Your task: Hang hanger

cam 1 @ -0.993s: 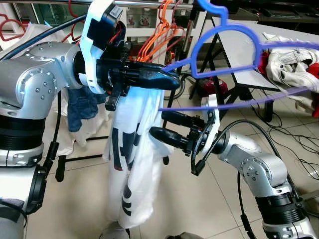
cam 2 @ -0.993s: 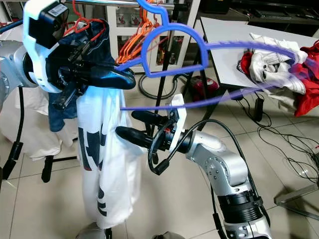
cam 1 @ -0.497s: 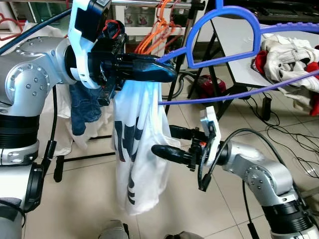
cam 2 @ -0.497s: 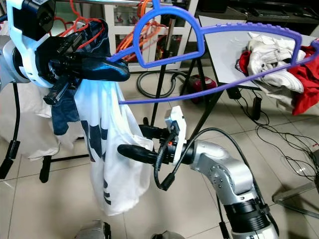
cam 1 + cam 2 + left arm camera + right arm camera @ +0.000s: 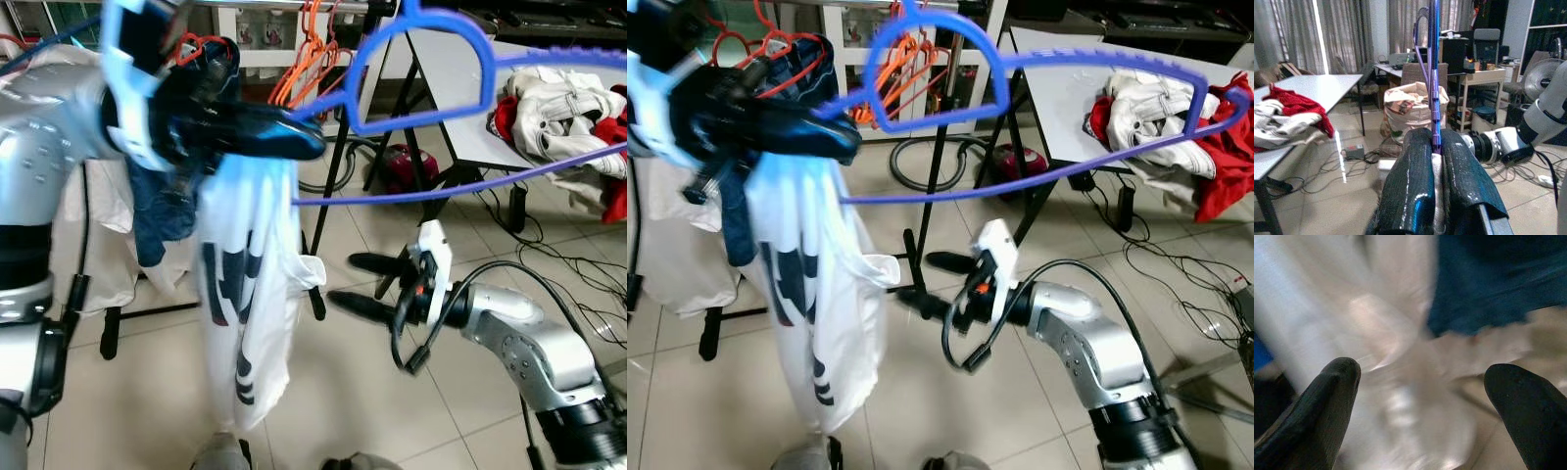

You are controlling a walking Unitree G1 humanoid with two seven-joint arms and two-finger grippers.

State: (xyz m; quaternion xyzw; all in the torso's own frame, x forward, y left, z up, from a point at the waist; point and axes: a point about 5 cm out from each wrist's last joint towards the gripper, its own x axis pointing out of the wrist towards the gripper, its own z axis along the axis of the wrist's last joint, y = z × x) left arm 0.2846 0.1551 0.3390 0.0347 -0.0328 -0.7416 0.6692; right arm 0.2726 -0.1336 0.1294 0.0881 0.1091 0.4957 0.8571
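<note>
Hanger (image 5: 460,117) in left tool (image 5: 1436,147)

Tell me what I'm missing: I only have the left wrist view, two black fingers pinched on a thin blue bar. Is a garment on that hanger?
Observer: Yes. A white shirt with dark print hangs from the blue hanger, right under the left gripper.
Operator: Is the right arm helping hold it?
Observer: No. The right gripper is open, lower down beside the shirt, holding nothing.
Operator: Is there a rail nearby to hang it on?
Observer: A rack with orange hangers stands just behind the shirt.
</note>
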